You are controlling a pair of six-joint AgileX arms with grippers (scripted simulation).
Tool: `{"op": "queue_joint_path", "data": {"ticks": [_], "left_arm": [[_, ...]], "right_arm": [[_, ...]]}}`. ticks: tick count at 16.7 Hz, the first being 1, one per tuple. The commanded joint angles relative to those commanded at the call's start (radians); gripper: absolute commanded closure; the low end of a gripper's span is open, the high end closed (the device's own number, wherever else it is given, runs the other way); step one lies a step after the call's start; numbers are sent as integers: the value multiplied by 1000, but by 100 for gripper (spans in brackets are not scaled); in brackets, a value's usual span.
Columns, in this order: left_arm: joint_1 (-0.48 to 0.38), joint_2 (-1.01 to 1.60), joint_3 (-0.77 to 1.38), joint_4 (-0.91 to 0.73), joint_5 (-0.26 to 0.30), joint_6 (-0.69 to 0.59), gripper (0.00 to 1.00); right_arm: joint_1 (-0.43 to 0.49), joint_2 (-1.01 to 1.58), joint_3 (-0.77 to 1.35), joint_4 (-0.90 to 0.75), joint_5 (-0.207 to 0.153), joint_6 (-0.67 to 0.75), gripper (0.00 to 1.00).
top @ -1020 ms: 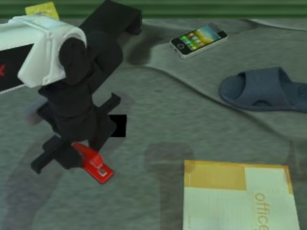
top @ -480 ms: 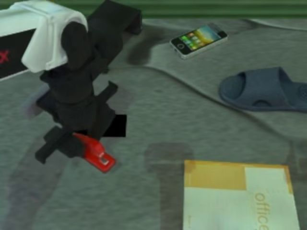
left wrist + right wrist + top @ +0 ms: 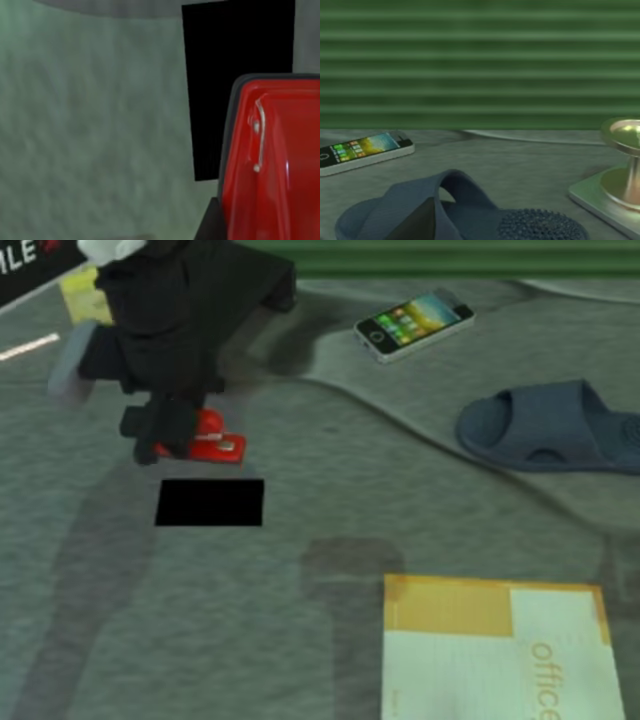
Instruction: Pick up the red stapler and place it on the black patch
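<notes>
Left gripper pinches the stapler, lifted just beyond the black patch; phone, slipper and book lie well clear.

I'm working over a rendered mock-up rather than any real room: a bench draped in wrinkled grey-green cloth, backed by a green slatted wall. Household and office oddments lie scattered around a dark blue rubber slipper: a lit smartphone beyond it, a yellow-and-white office booklet nearer me.
</notes>
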Motion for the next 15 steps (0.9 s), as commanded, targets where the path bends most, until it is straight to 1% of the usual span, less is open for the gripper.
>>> {"op": "queue_joint_path", "data": {"ticks": [3, 9, 11, 15], "left_arm": [[36, 62, 82, -20, 3, -73, 100], [33, 66, 72, -2, 2, -76, 100], [32, 79, 29, 52, 2, -76, 100], [31, 123, -95, 223, 2, -81, 100]], "right_arm": [[0, 0, 0, 0, 0, 0, 0], [0, 0, 0, 0, 0, 0, 0], [0, 0, 0, 0, 0, 0, 0], [0, 0, 0, 0, 0, 0, 0]]}}
